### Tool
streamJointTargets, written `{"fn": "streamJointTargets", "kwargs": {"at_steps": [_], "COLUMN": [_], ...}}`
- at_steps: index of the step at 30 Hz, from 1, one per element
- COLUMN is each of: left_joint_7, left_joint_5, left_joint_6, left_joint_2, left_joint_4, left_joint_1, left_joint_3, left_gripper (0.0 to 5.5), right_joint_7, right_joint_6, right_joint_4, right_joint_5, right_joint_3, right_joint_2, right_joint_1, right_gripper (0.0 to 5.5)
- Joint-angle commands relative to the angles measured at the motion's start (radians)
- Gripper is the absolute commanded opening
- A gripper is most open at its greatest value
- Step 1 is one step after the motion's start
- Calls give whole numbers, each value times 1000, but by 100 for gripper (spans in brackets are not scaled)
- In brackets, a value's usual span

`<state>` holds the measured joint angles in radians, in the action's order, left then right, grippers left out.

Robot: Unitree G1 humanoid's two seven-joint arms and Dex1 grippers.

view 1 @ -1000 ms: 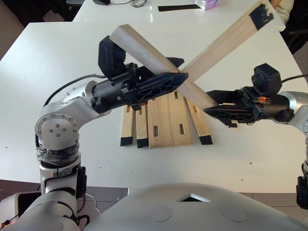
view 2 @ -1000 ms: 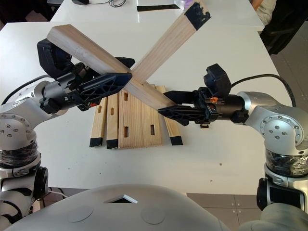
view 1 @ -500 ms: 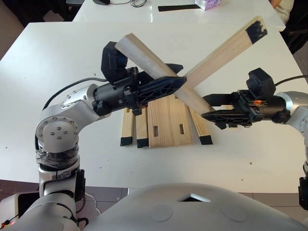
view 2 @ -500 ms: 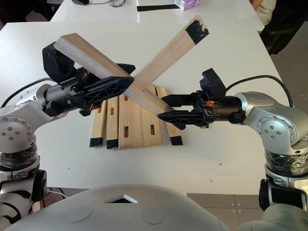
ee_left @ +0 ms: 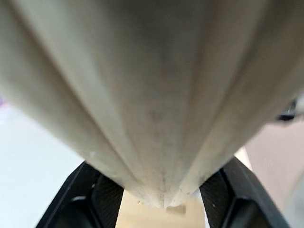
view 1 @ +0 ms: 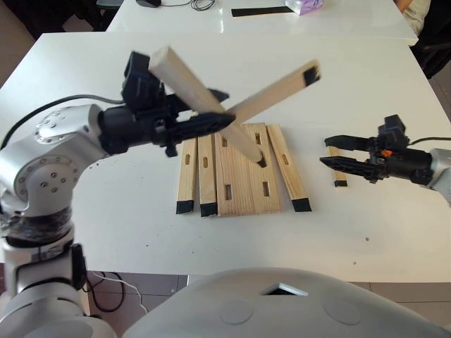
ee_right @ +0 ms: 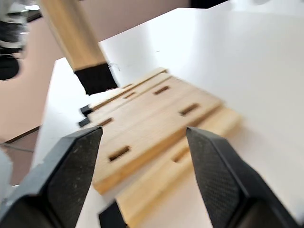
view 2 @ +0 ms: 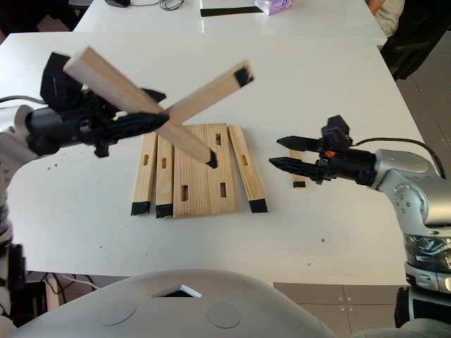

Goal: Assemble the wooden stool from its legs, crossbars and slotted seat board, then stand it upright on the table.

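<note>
One white table (view 1: 366,84) carries the loose parts. On it, near the middle, the slotted seat board (view 1: 246,203) lies flat. Two long legs (view 1: 275,89) joined in an X hang above it, tilted, and the left jaws are clamped on them at the crossing. One leg's black-tipped lower end sits over the far half of the board, though I cannot tell whether it touches. The other leg's black tip points up and to the right. Three slats (view 1: 187,176) with black ends lie flat against the board's long edges, two on its left and one on its right. A short bar (view 1: 339,176) lies on the table to the right, well apart from the board. The right jaws hover well above that bar, spread wide with nothing between them, tips pointing toward the board.
</note>
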<state>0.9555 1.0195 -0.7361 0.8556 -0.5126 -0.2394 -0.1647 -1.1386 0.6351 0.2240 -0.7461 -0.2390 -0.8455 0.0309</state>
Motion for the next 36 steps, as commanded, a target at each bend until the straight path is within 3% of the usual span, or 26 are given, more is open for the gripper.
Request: {"fn": "streamJointTargets", "kwargs": {"at_steps": [1, 28, 36], "left_joint_7": [133, 248, 207], "left_joint_5": [-107, -400, -367], "left_joint_6": [88, 353, 316], "left_joint_2": [57, 63, 75], "left_joint_4": [-43, 12, 37], "left_joint_1": [97, 249, 205], "left_joint_3": [14, 155, 150], "left_gripper": [204, 204, 204], "right_joint_7": [43, 102, 106], "right_joint_6": [-12, -45, -55], "right_joint_4": [62, 117, 124], "right_joint_5": [-15, 30, 35], "right_joint_3": [-70, -14, -9], "right_joint_2": [24, 63, 62], "right_joint_1": [68, 89, 98], "right_gripper": [323, 323, 323]}}
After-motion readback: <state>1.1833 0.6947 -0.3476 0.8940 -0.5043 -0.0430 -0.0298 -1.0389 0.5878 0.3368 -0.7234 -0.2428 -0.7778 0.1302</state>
